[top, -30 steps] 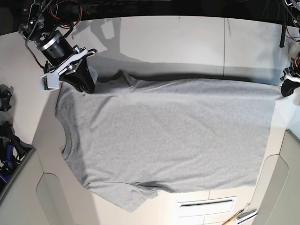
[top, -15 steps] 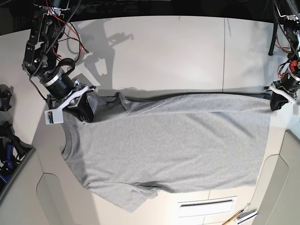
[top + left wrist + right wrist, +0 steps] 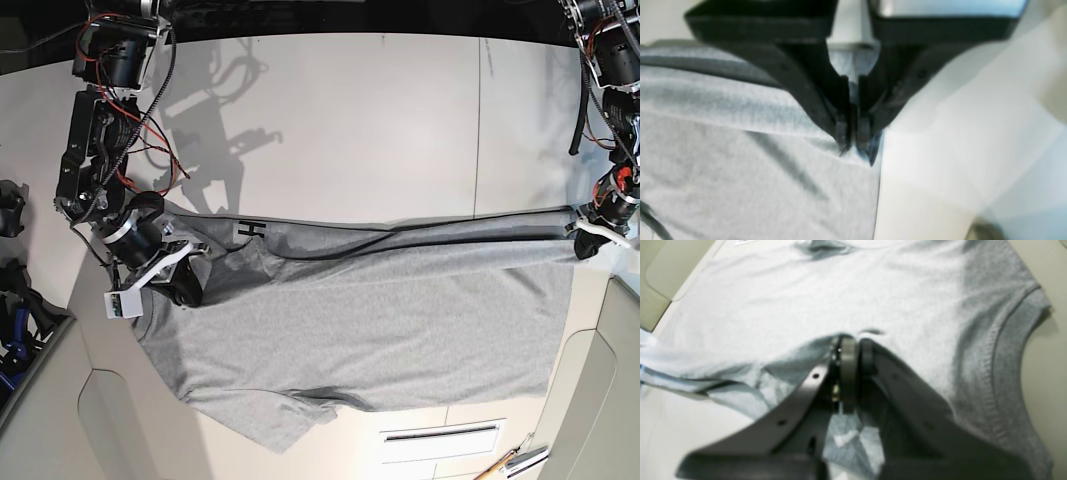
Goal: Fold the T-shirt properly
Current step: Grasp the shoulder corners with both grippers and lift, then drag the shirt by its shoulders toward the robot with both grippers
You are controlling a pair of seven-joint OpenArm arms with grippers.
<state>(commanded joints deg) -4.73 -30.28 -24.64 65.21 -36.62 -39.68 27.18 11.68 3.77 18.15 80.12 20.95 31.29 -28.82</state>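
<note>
The heather-grey T-shirt (image 3: pixel 370 320) lies spread across the white table, collar at the left, hem at the right. Its far edge is lifted and pulled toward the near side, so a strip of the underside with black lettering (image 3: pixel 250 230) shows. My right gripper (image 3: pixel 185 288) is shut on the shoulder cloth beside the ribbed collar (image 3: pixel 1007 350); in the right wrist view its fingertips (image 3: pixel 853 350) pinch the T-shirt (image 3: pixel 840 300). My left gripper (image 3: pixel 585 243) is shut on the far hem corner, seen as the pinched tips (image 3: pixel 852 133) over the T-shirt (image 3: pixel 740 166).
The white table (image 3: pixel 380 110) stretches behind the shirt. Beige panels (image 3: pixel 610 390) flank the right and near-left sides. A slotted white panel (image 3: pixel 440 435) and a pencil-like tool (image 3: pixel 510 462) lie at the near edge. Black clamps (image 3: pixel 10 210) sit at the far left.
Both grippers have carried the shirt's far edge toward the near side. The fold has deepened and black lettering on the underside has come into view.
</note>
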